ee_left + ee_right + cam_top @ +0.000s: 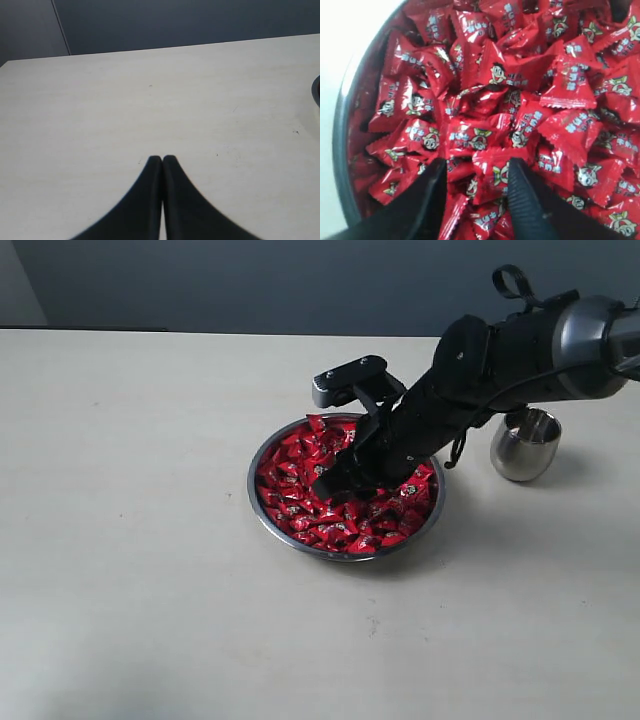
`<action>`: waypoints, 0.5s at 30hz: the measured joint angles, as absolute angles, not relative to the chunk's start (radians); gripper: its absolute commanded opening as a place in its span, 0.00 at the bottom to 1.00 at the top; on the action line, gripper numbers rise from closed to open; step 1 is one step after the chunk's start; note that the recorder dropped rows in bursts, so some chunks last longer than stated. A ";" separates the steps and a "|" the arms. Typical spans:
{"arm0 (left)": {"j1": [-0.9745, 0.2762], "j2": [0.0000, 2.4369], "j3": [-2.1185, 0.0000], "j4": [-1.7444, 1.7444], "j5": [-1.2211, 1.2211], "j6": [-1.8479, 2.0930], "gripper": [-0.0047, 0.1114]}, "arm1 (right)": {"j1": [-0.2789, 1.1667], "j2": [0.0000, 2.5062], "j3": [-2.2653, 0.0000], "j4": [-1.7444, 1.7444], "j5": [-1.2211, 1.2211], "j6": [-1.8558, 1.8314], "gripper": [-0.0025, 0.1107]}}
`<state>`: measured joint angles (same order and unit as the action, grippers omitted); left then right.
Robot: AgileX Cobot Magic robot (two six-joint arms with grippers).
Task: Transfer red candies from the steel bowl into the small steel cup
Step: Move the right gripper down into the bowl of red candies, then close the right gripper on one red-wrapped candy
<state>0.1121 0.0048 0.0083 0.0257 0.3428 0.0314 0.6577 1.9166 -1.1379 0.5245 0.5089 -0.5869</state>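
Reaching in from the right side of the bench (pixel 120 540), the right gripper (pixel 335 485) is over the steel bowl (pixel 256 502), tips still above the red candies (pixel 295 498) near the bowl's middle. Right wrist view: right gripper (pixel 475 167) jaws apart, black ribbed fingers (pixel 530 200) above the pile, a few wrapped candies (pixel 560 85) seen below the gap. Nothing looks clamped. Wrappers are shiny red with a small cartoon face and pale lettering. They cover the bowl's floor and reach up its wall (pixel 345 150).

Bowl sits around mid-bench, nearer the far edge than the near side of the exterior view. Small steel cup (pixel 525 445) stands upright toward the bench's right side, just beyond the bowl and not touching it, partly behind the right arm (pixel 520 350). Cannot tell what is inside the cup.

Left gripper (pixel 162 159): black fingers pressed together at the tips, nothing between them, over bare bench top (pixel 150 85).
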 measured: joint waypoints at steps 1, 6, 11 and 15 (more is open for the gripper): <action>0.112 0.005 0.008 0.026 0.343 0.031 0.04 | 0.658 1.929 -1.152 0.504 0.516 -0.570 0.37; 0.112 0.005 0.008 0.026 0.343 0.031 0.04 | 0.659 1.969 -1.198 0.396 0.546 -0.475 0.37; 0.112 0.005 0.008 0.026 0.343 0.031 0.04 | 0.659 1.996 -1.207 0.377 0.557 -0.452 0.37; 0.112 0.005 0.008 0.026 0.343 0.031 0.04 | 0.659 2.024 -1.207 0.375 0.560 -0.450 0.37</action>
<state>0.1121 0.0048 0.0083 0.0257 0.3428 0.0314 0.6587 2.0241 -1.2069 0.3752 0.5601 -0.4501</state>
